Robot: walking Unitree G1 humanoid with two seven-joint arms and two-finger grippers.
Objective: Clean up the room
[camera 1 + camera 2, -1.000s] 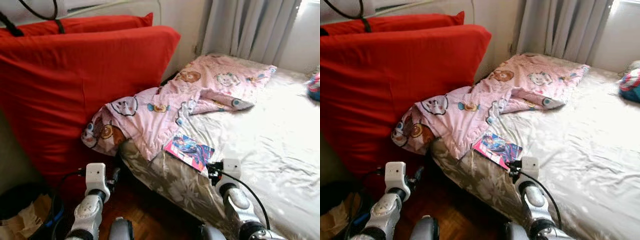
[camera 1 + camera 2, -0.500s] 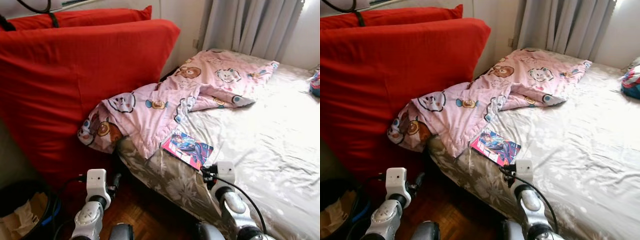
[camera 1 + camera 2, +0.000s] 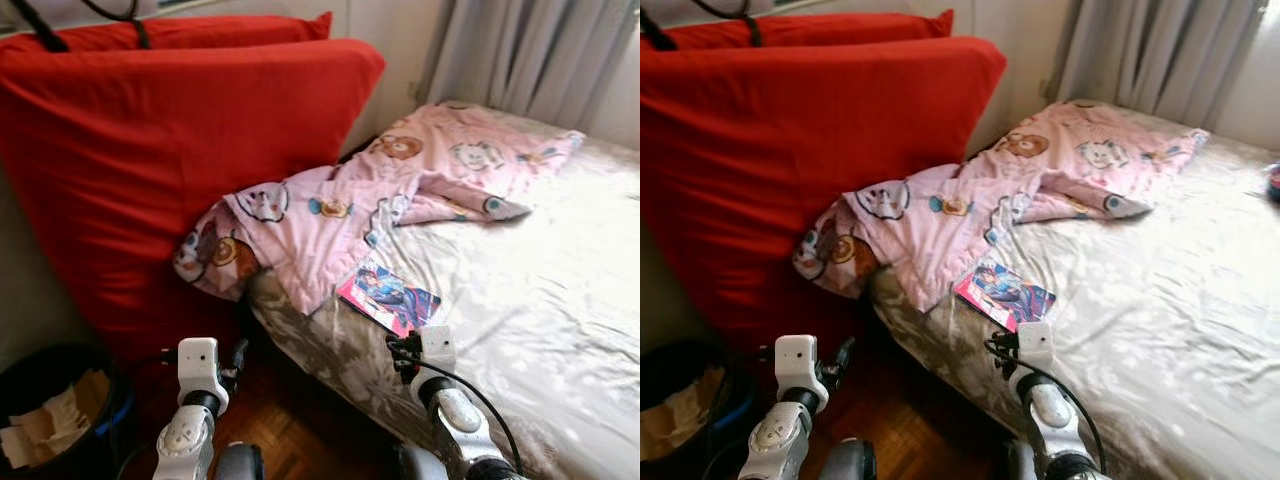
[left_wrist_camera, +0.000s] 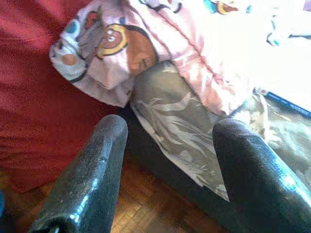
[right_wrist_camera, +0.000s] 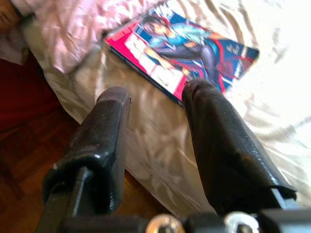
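A comic book (image 3: 388, 296) with a bright red, blue and pink cover lies flat on the bed (image 3: 540, 290), close to its near edge and just past the lower hem of a pink cartoon-print blanket (image 3: 340, 215). We see the blanket crumpled from about ten o'clock of the book up toward one o'clock, one end drooping over the bed's corner. The sheet under the book is pale and shiny with a leaf pattern.

Our right gripper (image 5: 155, 102) hovers just short of the book, at roughly six o'clock from it. Its two black fingers (image 5: 221, 145) stand apart, with nothing between them, and the book's near edge shows beyond their tips. Our left gripper (image 4: 170, 131) hangs lower, beside the bed's corner over the wooden floor (image 3: 290, 440). Its fingers are also spread wide and empty, aimed at the drooping blanket end.

A large red cushion (image 3: 150, 170) leans upright against the wall at nine o'clock of the blanket, touching it. A dark bin (image 3: 55, 425) holding crumpled paper sits on the floor at about seven o'clock. Grey curtains (image 3: 540, 55) hang at the far side of the bed.
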